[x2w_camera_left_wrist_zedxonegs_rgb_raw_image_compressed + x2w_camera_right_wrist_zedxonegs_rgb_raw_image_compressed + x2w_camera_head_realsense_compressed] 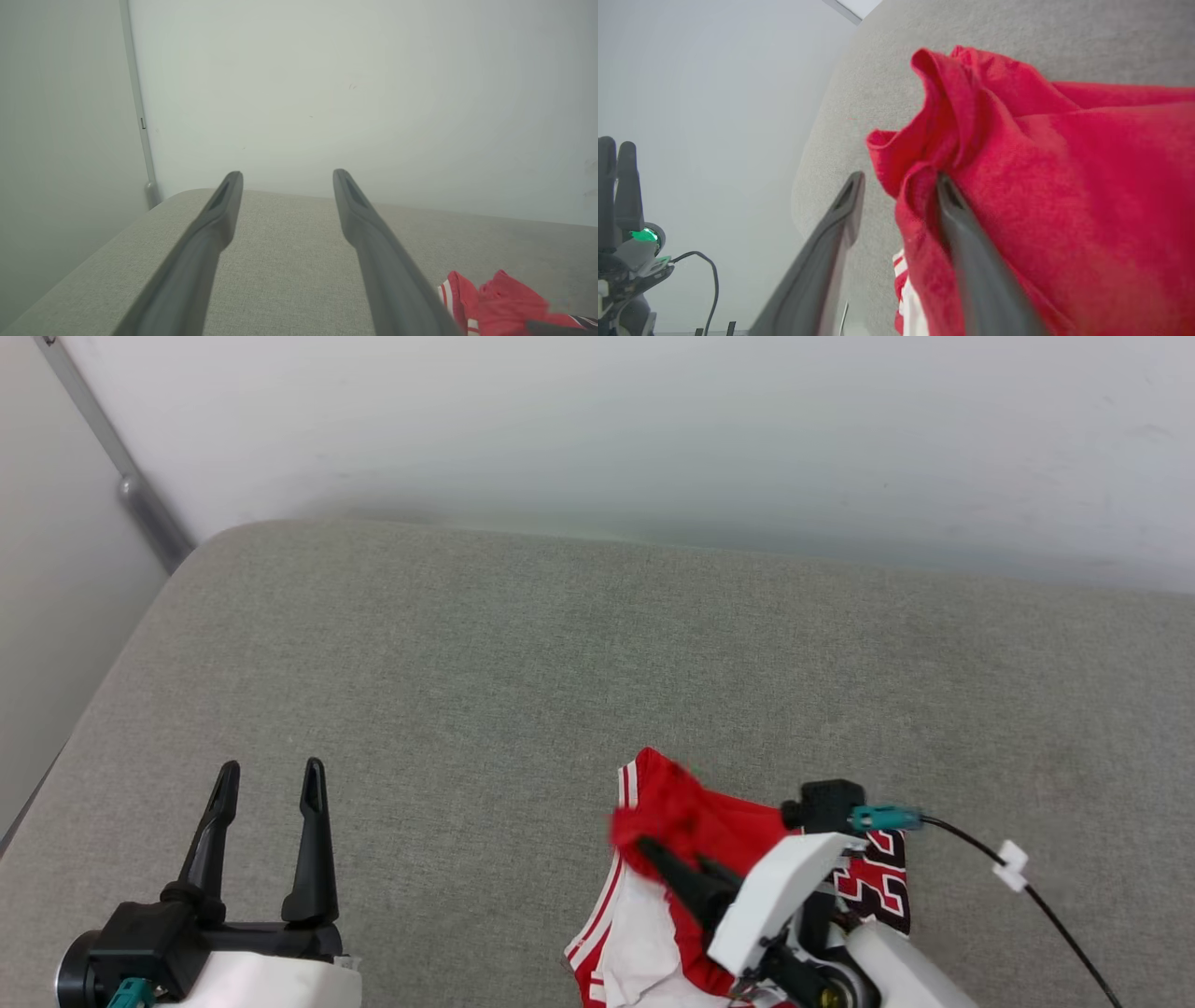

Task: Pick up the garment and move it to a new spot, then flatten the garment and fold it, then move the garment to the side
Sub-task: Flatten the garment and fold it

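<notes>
The garment [724, 835] is a red jersey with some white fabric and striped trim, lying bunched on the grey cushion near its front edge, right of centre. My right gripper [653, 851] points up-left into its raised red fold. In the right wrist view the right gripper [901, 182] has its jaws apart, and red cloth of the garment [1041, 186] drapes over the right-hand finger [971, 242] while the other finger stands free. My left gripper [271, 773] stands open and empty at the lower left, well clear of the garment [504, 298]; the left wrist view shows the left gripper [287, 179] with its jaws wide.
The grey cushion [560, 663] meets a white wall behind it, and its rounded left edge [103, 681] drops off beside a metal rail [140, 495]. A black cable [1027, 887] with a white clip runs from my right wrist across the cushion's right side.
</notes>
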